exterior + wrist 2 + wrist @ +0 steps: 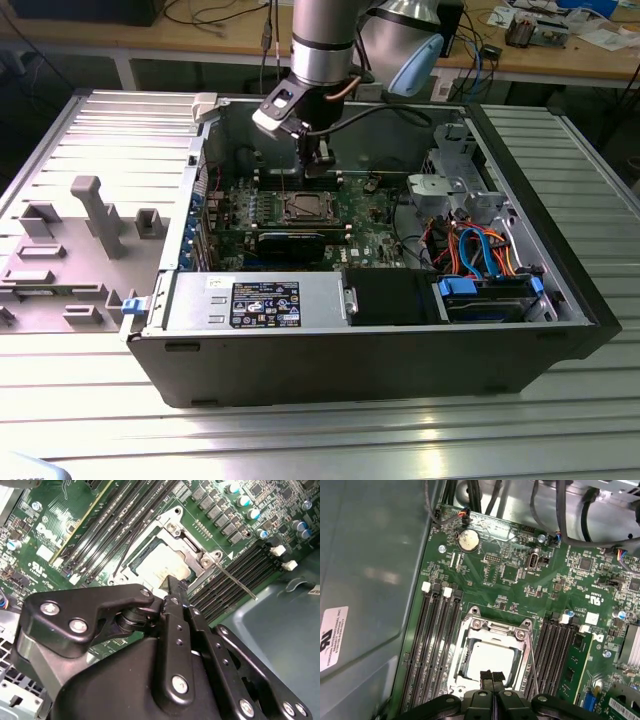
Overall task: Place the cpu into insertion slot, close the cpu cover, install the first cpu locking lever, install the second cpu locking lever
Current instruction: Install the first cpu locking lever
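The cpu point(487, 659) lies flat in the insertion slot point(303, 208) on the green board, its silvery-tan top showing point(161, 562). The cpu cover point(496, 628) lies down around it as a silvery frame with its window over the chip. My gripper point(492, 679) hangs just above the chip's near edge, fingers pressed together and holding nothing; in the exterior view it point(318, 168) sits inside the case above the socket. One thin locking lever point(239, 584) sticks out beside the socket, and a second dark wire lever point(131, 545) runs along the opposite side.
Long black memory slots point(437, 640) flank the socket on both sides. A black card point(292, 240), the grey power supply point(265, 300) and the drive bay with coloured cables point(480, 250) fill the case. The case wall point(370, 580) stands close by.
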Controlling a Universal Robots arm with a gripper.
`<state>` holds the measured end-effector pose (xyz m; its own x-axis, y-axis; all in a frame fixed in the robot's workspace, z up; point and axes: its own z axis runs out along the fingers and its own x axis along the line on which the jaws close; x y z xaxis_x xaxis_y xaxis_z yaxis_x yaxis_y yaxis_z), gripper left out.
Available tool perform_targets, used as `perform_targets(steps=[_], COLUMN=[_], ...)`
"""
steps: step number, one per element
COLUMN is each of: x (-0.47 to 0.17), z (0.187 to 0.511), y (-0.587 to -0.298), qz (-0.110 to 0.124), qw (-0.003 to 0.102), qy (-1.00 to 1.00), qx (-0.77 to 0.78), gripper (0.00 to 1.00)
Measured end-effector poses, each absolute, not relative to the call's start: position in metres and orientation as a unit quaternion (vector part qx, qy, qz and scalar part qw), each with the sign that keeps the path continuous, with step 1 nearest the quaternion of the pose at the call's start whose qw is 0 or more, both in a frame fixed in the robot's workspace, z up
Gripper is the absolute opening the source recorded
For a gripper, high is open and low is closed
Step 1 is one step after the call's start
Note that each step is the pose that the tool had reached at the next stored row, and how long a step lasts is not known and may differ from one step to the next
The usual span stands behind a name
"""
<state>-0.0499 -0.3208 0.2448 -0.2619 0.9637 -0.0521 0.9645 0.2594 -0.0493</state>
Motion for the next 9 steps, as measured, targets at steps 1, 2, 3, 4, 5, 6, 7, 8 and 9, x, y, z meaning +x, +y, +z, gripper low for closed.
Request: perform_targets(steps=[1, 2, 3, 4, 5, 6, 7, 8, 9], x=[-0.0499, -0.0499, -0.0499, -0.0499, -0.0499, -0.0499, -0.0499, -0.0499, -0.0499], z=[0.2448, 0.2448, 0.2448, 0.2448, 0.2448, 0.2448, 0.2448, 0.2448, 0.2448], y=[-0.3208, -0.3208, -0.3208, -0.3208, -0.3208, -0.3208, -0.3208, -0.3208, -0.3208], qz=[-0.035, -0.035, -0.035, -0.035, -0.035, -0.035, -0.035, -0.035, -0.035], qw=[0.006, 0.006, 0.006, 0.006, 0.006, 0.007, 0.007, 0.007, 0.007], qy=[0.797, 0.801, 0.803, 0.805, 0.807, 0.808, 0.81, 0.812, 0.814], qx=[0.603, 0.598, 0.595, 0.592, 0.59, 0.588, 0.585, 0.583, 0.58], gripper=[0.11, 0.11, 0.11, 0.11, 0.11, 0.11, 0.11, 0.11, 0.11])
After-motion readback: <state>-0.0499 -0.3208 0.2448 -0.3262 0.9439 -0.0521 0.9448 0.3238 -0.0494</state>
